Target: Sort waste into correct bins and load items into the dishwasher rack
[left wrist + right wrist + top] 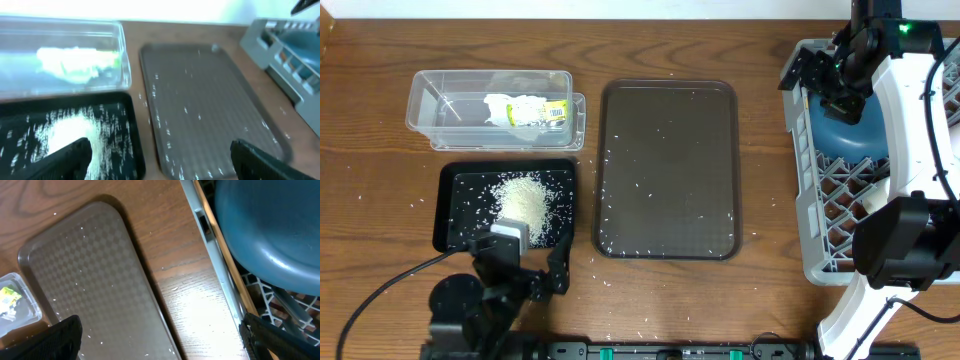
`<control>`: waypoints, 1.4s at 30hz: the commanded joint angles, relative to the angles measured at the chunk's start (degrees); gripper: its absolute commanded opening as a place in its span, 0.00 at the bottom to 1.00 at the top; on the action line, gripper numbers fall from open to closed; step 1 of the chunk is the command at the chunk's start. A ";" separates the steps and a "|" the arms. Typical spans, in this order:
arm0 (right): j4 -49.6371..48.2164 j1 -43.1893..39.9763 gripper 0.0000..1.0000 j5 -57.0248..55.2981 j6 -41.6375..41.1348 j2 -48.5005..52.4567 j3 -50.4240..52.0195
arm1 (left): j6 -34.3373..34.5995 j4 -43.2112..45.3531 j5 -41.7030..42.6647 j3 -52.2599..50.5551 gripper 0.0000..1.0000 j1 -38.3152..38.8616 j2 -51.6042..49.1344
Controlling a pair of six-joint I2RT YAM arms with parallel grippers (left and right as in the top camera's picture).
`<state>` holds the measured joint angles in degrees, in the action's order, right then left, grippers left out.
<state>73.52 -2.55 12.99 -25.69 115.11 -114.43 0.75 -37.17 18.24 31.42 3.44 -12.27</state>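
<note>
A heap of white rice point(525, 200) lies in the shallow black tray point(455, 215). The clear tub point(430, 90) behind it holds a yellow-green wrapper point(556, 110) and a crumpled white paper scrap point(515, 108). At the right, the grey dishwasher rack point(807, 215) holds a dark blue dish point(855, 140). A thin wooden stick point(231, 275), probably the chopsticks, lies along its inner edge. My left gripper point(517, 257) is open at the black tray's near edge, nothing between its fingers. My right gripper point(820, 80) is open and empty over the rack's far left edge, next to the dish point(270, 235).
A large dark brown serving tray point(667, 170) lies in the middle, sprinkled with stray rice grains. More grains dot the wood around the black tray point(120, 107). The right arm's white body point(910, 170) reaches over the rack.
</note>
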 commanded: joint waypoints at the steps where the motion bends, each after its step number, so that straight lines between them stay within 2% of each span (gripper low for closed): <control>1: 0.00 0.15 0.99 -0.37 -0.42 -1.95 -1.07 | -1.18 6.58 -0.33 -5.55 0.91 0.15 2.64; 7: 0.02 0.15 0.99 -0.37 -0.42 -1.97 -1.07 | -1.18 17.81 -4.72 -12.92 0.91 0.11 4.37; 14: 0.00 0.15 0.99 -0.37 -0.42 -1.95 -1.07 | -1.18 25.70 -12.63 -18.01 0.91 0.11 5.14; 24: 0.00 0.15 0.99 -0.37 -0.44 -1.95 -1.07 | -1.18 40.61 -14.51 -27.28 0.92 0.11 10.62; 30: 0.02 0.15 0.99 -0.37 -0.42 -1.95 -1.07 | -1.16 43.41 -14.47 -31.30 0.92 -1.09 12.20; 37: 0.00 0.15 0.99 -0.37 -0.42 -1.97 -1.07 | -1.20 42.23 -16.20 -31.21 0.92 -2.54 12.20; 42: 0.02 0.15 0.99 -0.37 -0.42 -1.95 -1.07 | -1.16 35.34 -17.46 -31.21 0.91 -2.58 12.20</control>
<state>73.49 -2.55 12.99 -25.69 115.11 -114.43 -0.03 0.56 2.24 0.36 1.17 -0.56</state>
